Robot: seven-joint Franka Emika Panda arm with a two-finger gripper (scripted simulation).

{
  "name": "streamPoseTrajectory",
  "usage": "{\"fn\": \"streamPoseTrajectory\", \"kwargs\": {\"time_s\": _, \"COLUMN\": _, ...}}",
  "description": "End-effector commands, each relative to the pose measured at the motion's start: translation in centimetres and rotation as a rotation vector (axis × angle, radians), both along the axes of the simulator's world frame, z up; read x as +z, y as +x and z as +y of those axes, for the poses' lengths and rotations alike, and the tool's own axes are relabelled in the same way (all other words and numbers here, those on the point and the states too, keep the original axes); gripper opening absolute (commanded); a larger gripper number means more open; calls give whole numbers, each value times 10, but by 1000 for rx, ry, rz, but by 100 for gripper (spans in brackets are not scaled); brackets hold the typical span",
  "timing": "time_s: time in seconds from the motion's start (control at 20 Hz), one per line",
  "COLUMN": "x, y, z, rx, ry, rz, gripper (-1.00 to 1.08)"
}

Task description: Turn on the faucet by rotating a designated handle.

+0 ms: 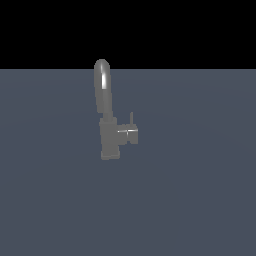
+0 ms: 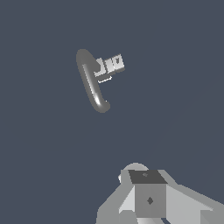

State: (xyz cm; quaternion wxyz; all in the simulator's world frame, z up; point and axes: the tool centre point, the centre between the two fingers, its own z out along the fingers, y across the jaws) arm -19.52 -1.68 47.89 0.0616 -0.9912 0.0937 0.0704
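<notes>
Faucet (image 1: 106,117): grey, arched spout, boxy handle (image 1: 129,135) w/ upright pin (gripper (image 2: 151,199) state unclear).

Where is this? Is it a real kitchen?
Probably not a real kitchen. It looks like a computer-made test scene: a lone grey faucet with a small side handle stands on a plain flat blue-grey floor, with black nothingness behind and no sink or walls. A blocky robot gripper shows in the wrist view.

Grey floor (image 1: 200,200) w/ faucet (image 1: 108,135)
</notes>
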Motion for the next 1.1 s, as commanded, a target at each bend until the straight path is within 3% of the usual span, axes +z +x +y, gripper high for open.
{"fn": "streamPoseTrajectory", "kwargs": {"time_s": 0.0, "x": -7, "y": 14, "z": -1, "rx": -34, "ry": 34, "rz": 38, "gripper": -100}}
{"fn": "streamPoseTrajectory", "kwargs": {"time_s": 1.05, "x": -87, "y": 119, "z": -11, "rx": -330, "ry": 350, "rz": 375, "gripper": -100}}
